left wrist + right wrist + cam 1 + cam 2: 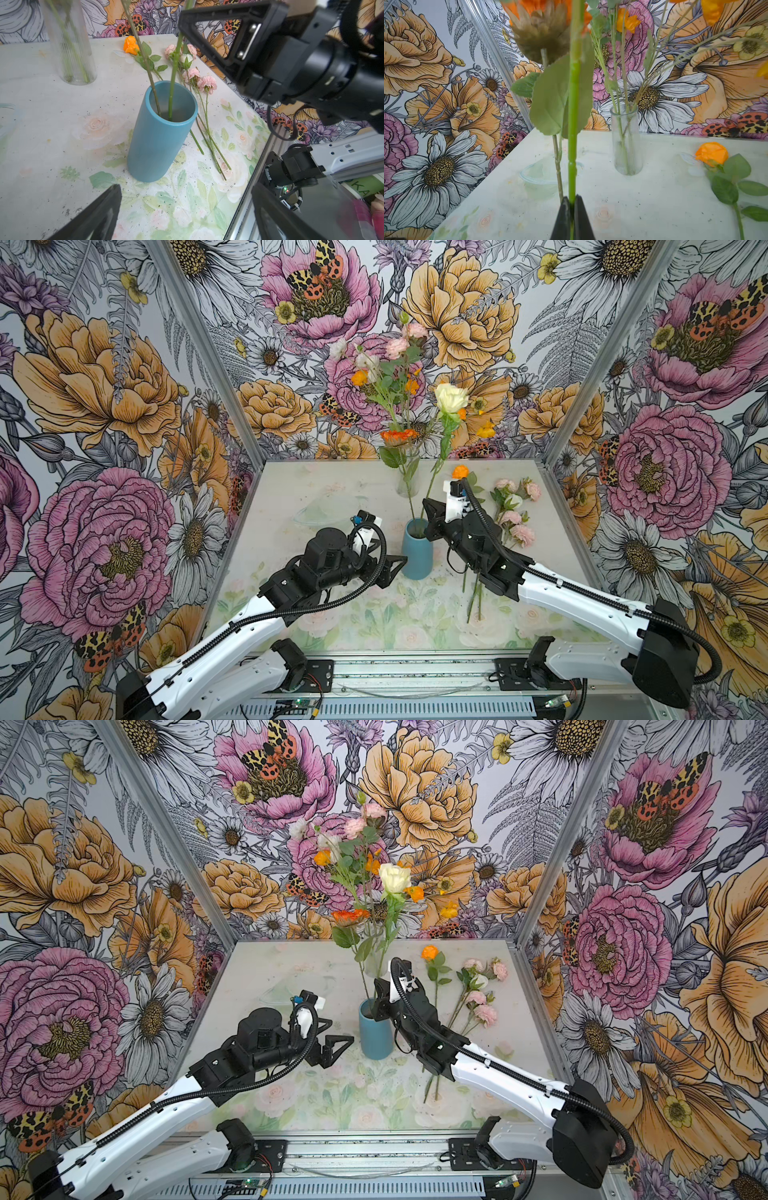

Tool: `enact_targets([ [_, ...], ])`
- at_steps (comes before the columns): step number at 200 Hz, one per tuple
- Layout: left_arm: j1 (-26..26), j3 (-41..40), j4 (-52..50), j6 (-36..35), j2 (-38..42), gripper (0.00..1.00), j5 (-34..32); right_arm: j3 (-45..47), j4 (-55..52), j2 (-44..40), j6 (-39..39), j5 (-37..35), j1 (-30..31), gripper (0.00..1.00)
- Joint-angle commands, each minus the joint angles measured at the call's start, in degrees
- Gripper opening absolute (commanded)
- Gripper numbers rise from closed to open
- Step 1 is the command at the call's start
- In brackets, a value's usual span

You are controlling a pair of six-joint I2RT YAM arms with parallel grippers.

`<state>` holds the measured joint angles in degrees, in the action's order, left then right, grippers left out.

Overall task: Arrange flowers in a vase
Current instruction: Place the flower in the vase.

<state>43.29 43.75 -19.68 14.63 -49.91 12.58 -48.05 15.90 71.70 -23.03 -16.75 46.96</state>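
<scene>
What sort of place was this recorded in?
Probably a purpose-built robot test booth, not a home or florist's: printed floral panels in metal framing enclose a table, and two robot arms mount on a rail at its front.

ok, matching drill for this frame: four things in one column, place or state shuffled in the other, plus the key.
Things
1. cream rose
2. pink flowers
3. clear glass vase
4. left gripper

Place or state
A. lying flat on the table
B. open, beside the blue vase
C. stem pinched in the right gripper, lower end inside the blue vase
D. upright at the back of the table, holding several stems

Pairs: 1-C, 2-A, 3-D, 4-B
</scene>
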Motion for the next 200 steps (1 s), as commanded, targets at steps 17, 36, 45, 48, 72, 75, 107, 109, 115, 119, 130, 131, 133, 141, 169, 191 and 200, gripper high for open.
enact_targets([
  [17,1.01,1.32,1.84,-1.70,-1.31,0.99,1.62,0.10,8.78,3.10,-0.44,0.92,0.66,0.00],
  [36,1.03,1.68,1.81,-1.63,-1.46,0.99,1.03,0.60,9.27,3.53,-0.59,0.45,0.77,0.09],
  [45,1.03,1.84,1.83,-1.60,-1.43,0.98,0.99,0.64,8.79,3.45,-0.80,-0.16,0.77,0.13],
  [48,1.09,1.92,1.82,-1.65,-1.42,0.99,0.98,0.54,8.55,3.42,-0.82,-0.39,0.77,0.15],
  [72,1.09,2.44,1.62,-1.69,-1.15,0.99,0.96,-0.56,5.57,2.59,-0.17,-0.01,0.83,0.29],
  [75,1.10,2.50,1.59,-1.74,-1.15,0.98,1.01,-0.70,5.27,2.44,0.02,0.12,0.85,0.31],
  [107,1.36,3.32,1.58,-1.99,-1.03,0.99,0.83,-1.75,-0.18,-0.61,0.61,0.04,1.20,0.46],
  [109,1.43,3.35,1.62,-2.14,-0.99,0.99,0.77,-1.77,-0.72,-0.89,0.61,-0.04,1.20,0.46],
  [115,1.73,3.54,1.66,-2.40,-0.98,0.99,0.48,-2.06,-2.28,-1.80,0.57,0.02,1.21,0.47],
  [119,1.94,3.69,1.71,-2.68,-1.06,0.99,0.20,-2.30,-3.99,-2.41,0.52,0.05,1.21,0.47],
  [130,2.45,4.10,1.92,-3.36,-1.15,0.99,-0.40,-3.26,-8.53,-4.21,0.38,0.14,1.20,0.50],
  [131,2.52,4.17,1.97,-3.50,-1.20,0.99,-0.47,-3.36,-9.05,-4.34,0.41,0.14,1.20,0.50],
  [133,2.57,4.27,2.00,-3.68,-1.27,0.99,-0.56,-3.49,-9.93,-4.85,0.37,0.14,1.20,0.50],
  [141,2.80,4.74,2.18,-4.29,-1.62,0.99,-0.93,-4.46,-13.46,-6.61,0.21,-0.03,1.20,0.51],
  [169,3.75,6.80,1.96,-7.56,-3.78,0.99,-2.59,-6.16,-28.06,-12.31,-4.87,-5.41,0.38,0.53],
  [191,4.72,7.49,1.40,-9.63,-4.58,0.99,-4.83,-4.86,-36.55,-13.02,-10.39,-2.65,-5.44,0.54],
  [200,5.30,7.76,1.40,-10.42,-4.58,0.99,-4.84,-3.10,-36.86,-12.08,-11.48,-0.89,-8.49,0.54],
])
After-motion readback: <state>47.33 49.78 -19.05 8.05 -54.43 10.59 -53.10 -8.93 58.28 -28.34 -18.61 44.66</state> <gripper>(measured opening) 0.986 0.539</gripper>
